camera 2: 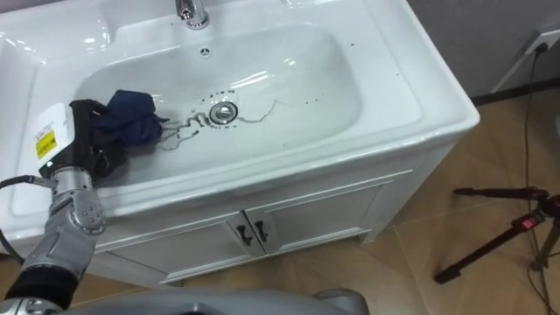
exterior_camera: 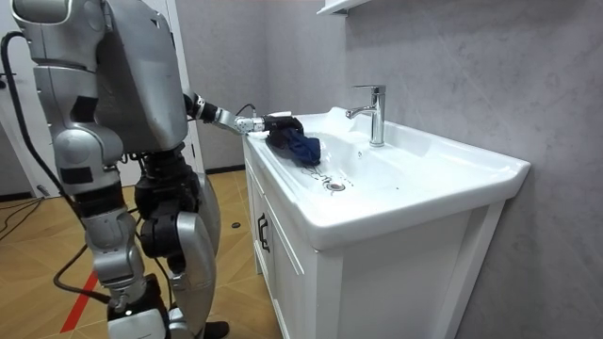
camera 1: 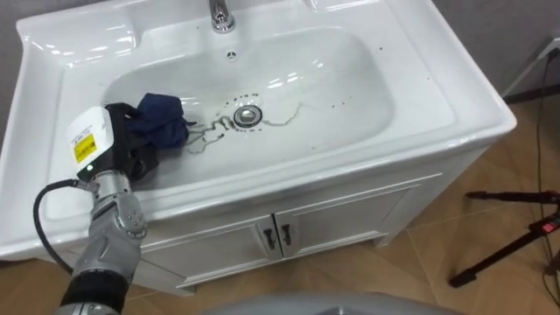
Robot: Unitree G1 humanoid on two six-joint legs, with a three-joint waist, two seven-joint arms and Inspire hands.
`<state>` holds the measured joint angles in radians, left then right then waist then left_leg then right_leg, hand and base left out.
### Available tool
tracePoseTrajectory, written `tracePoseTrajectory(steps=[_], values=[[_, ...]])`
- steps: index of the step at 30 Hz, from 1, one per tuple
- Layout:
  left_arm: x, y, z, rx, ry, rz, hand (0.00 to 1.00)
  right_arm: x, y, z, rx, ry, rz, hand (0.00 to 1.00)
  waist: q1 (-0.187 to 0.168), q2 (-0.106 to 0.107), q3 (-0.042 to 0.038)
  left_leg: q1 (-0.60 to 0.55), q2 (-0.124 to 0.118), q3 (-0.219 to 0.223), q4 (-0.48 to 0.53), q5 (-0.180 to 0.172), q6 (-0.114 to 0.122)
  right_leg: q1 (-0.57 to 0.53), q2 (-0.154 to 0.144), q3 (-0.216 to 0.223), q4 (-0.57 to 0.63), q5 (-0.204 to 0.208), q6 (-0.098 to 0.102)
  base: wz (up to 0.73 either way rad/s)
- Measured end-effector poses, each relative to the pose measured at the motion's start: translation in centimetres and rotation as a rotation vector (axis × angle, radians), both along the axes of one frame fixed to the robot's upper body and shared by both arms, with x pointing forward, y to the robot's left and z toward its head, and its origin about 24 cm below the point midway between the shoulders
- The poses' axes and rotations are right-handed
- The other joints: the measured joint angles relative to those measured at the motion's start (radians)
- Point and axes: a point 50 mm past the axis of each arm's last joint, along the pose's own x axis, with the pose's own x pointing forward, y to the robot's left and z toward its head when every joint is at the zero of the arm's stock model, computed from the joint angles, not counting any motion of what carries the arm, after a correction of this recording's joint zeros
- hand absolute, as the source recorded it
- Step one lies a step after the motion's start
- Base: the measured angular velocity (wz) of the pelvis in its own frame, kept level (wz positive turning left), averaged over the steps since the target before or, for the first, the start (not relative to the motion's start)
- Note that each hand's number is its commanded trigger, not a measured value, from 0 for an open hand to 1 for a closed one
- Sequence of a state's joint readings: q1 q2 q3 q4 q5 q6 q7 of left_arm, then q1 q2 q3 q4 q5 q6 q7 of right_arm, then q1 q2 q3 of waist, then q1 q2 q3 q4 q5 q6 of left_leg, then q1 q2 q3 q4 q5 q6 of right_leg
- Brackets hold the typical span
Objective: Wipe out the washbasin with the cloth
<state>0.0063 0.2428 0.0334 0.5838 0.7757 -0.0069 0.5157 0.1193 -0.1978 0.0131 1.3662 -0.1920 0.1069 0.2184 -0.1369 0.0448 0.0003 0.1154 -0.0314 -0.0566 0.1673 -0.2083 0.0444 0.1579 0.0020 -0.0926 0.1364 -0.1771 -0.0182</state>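
The robot stands on the wooden floor (camera 1: 512,179) at the room view's left, facing the front of the white cabinet (camera 1: 341,214); its right arm hangs at its side with the right hand (exterior_camera: 131,326) at that view's bottom edge, and I cannot tell whether it is open or closed; its left arm reaches out over the near left corner of the basin (camera 1: 350,74); the left hand (camera 1: 131,149) lies low against the left slope of the bowl, its dark fingers curled round the near edge of the cloth (camera 1: 163,118); the cloth is dark blue, bunched in folds, resting on the bowl's left side just left of the drain (camera 1: 248,115) and apart from it; thin dark scribbled marks (camera 1: 206,136) run from the cloth's right edge to the drain, and a fainter line carries on to the right of it; small dark specks (camera 1: 338,104) dot the bowl further right; above the drain sits the small overflow hole (camera 1: 231,54), and above that the chrome tap (camera 1: 220,16) stands upright at the back rim; below the surface, the cabinet's two doors meet at a pair of short metal handles (camera 1: 276,238); at the far right, a dark tripod (camera 1: 512,238) stands on the floor, well apart from the cabinet.
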Motion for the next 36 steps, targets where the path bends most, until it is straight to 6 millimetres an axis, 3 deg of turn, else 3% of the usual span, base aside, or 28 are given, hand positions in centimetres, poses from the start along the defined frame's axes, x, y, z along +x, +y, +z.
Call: tracePoseTrajectory(steps=[10, 18, 36], values=[[-0.2, 0.1, -0.8, 0.045, 0.086, -0.021, 1.0, -0.4, -0.1, 0.0, -0.003, -0.005, -0.062, 0.0, -0.015, 0.002, 0.0006, 0.007, 0.002, 0.019, -0.002, 0.0, 0.0, 0.0, 0.0, 0.01, 0.004, 0.0, 0.0, -0.02], [0.0, -0.2, -1.8, 0.054, 0.19, -0.056, 1.0, 0.0, -0.2, 0.1, -0.019, -0.012, -0.068, 0.0, -0.026, 0.011, 0.0057, 0.017, 0.002, 0.028, -0.002, 0.0, 0.0, -0.001, 0.001, 0.025, 0.015, 0.0, 0.0, -0.06], [1.0, -2.5, -2.3, 0.211, 0.302, -0.18, 1.0, 2.5, -0.4, 0.1, -0.09, -0.078, -0.057, 0.0, -0.032, 0.001, 0.0023, 0.017, 0.008, 0.08, -0.005, 0.007, 0.0, -0.014, -0.003, 0.04, 0.019, -0.001, 0.001, -0.01]])
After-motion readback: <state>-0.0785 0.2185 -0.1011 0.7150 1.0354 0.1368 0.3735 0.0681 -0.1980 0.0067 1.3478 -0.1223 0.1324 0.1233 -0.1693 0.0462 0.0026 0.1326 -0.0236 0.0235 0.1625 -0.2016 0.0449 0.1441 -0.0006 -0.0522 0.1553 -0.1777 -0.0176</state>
